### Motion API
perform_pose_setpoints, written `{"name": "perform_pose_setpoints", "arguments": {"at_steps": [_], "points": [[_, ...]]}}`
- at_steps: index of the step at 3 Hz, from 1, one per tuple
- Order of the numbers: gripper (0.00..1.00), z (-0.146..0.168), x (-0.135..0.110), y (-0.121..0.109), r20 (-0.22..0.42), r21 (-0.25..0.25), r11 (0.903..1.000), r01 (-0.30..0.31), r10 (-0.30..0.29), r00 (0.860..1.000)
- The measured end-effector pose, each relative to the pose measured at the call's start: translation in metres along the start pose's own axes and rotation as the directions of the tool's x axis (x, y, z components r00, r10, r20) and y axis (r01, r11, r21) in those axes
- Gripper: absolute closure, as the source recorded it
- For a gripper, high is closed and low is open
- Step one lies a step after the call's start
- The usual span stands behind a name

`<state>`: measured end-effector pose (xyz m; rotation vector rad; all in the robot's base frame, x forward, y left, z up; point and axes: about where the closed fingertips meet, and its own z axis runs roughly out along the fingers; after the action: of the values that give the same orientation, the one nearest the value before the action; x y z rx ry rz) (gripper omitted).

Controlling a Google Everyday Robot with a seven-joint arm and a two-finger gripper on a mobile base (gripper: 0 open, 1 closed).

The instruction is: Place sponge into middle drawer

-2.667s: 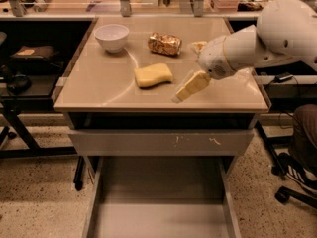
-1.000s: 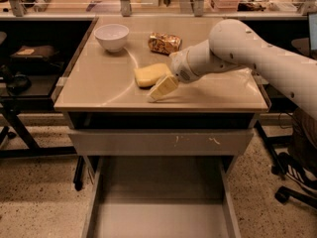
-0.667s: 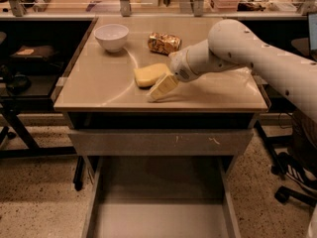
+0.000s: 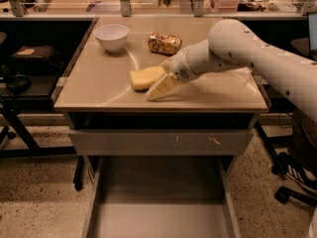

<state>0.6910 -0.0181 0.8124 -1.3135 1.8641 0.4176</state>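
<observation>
The pale yellow sponge (image 4: 144, 77) lies on the desk top, just in front of the middle. My gripper (image 4: 157, 82) is down at the sponge's right end, open. Its near yellowish finger (image 4: 161, 87) rests on the desk in front of the sponge, and the sponge's end sits behind that finger, under the wrist. The far finger is mostly hidden. The sponge rests on the desk. The middle drawer (image 4: 158, 207) is pulled out below the desk, a wide grey tray with a bare floor.
A white bowl (image 4: 111, 36) stands at the back left of the desk and a crumpled gold foil packet (image 4: 164, 43) behind the sponge. The drawer with the scratched grey front (image 4: 161, 142) is shut above the open one. Chairs stand on both sides.
My arm swung left from the desk's right side to the sponge's right end. Over the last second it has hardly moved. The sponge has shifted slightly to the left.
</observation>
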Motion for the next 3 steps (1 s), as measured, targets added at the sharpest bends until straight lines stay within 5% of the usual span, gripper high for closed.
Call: {"name": "perform_pose_setpoints", "arguments": {"at_steps": [2, 3], "points": [[0.89, 0.0001, 0.0, 0.0001, 0.0, 0.0, 1.0, 0.0, 0.0, 1.0], [1.0, 0.0001, 0.0, 0.0001, 0.0, 0.0, 1.0, 0.0, 0.0, 1.0]]}}
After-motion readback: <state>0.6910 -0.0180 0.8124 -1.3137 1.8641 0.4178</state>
